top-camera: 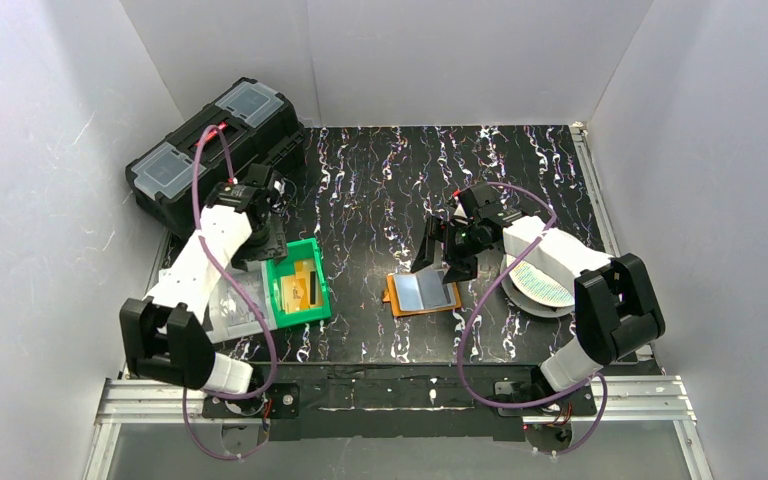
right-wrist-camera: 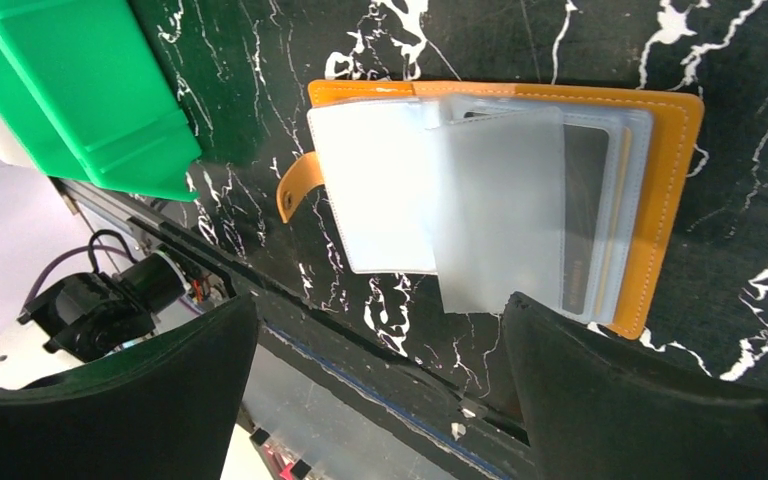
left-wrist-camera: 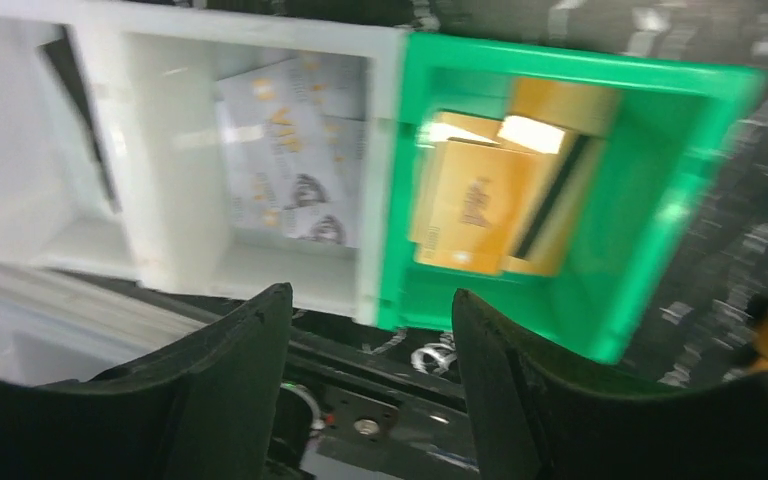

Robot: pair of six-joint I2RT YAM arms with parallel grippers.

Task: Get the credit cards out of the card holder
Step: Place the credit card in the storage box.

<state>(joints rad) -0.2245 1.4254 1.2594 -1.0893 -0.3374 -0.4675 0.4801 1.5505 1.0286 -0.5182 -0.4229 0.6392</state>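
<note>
The orange card holder (top-camera: pixel 422 293) lies open on the black marbled table, its clear sleeves fanned out (right-wrist-camera: pixel 500 215). A dark credit card (right-wrist-camera: pixel 586 215) shows inside a sleeve, with a gold edge behind it. Several gold credit cards (left-wrist-camera: pixel 475 205) lie in the green bin (top-camera: pixel 317 300). My right gripper (top-camera: pixel 443 262) hangs just above the holder's far edge, open and empty (right-wrist-camera: pixel 380 310). Over the far edge of the green bin (left-wrist-camera: pixel 660 250), my left gripper (top-camera: pixel 278 245) is open with nothing between its fingers (left-wrist-camera: pixel 370 310).
A white tray (left-wrist-camera: pixel 160 200) with pale printed cards sits left of the bin. A black toolbox (top-camera: pixel 215 150) stands at the back left. A round white patterned disc (top-camera: pixel 540 285) lies under the right arm. White walls enclose the table.
</note>
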